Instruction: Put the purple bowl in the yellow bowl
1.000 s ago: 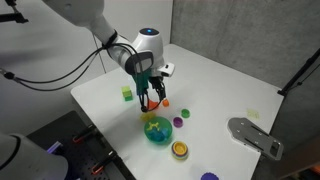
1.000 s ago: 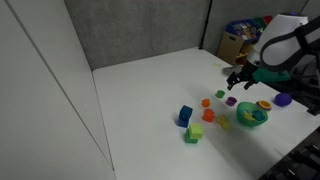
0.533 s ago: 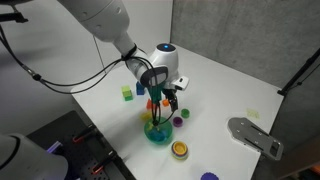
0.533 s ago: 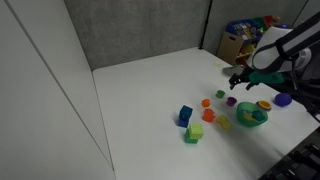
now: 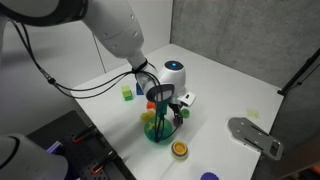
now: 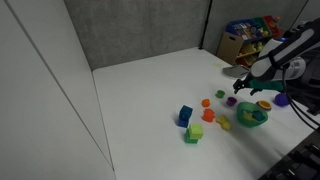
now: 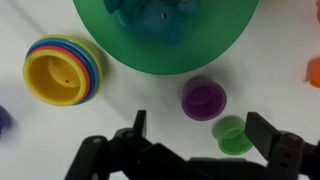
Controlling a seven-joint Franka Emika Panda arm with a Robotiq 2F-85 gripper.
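In the wrist view the purple bowl (image 7: pixel 203 98) sits upright on the white table, just below the large green bowl (image 7: pixel 165 35). The yellow bowl (image 7: pixel 60 72), with coloured rims stacked under it, stands apart at the left. My gripper (image 7: pixel 203 138) is open and empty; its fingers straddle the space just short of the purple bowl, with a small green cup (image 7: pixel 232 135) between them. In both exterior views the gripper (image 5: pixel 168 110) (image 6: pixel 244 90) hovers low beside the purple bowl (image 6: pixel 231 100), and the yellow bowl (image 5: pixel 180 149) (image 6: pixel 264 104) stands past the green bowl.
The green bowl (image 5: pixel 157 131) (image 6: pixel 250 116) holds small toys. Orange pieces (image 6: pixel 207 103), a blue cube (image 6: pixel 185 115) and a green cube (image 6: pixel 195 132) lie on the table. A darker violet round piece (image 5: pixel 208 177) sits near the edge. A grey flat object (image 5: pixel 255 136) lies near it.
The gripper has moved across the table past the green bowl and come down close to the purple bowl. It stayed open. No object has moved.
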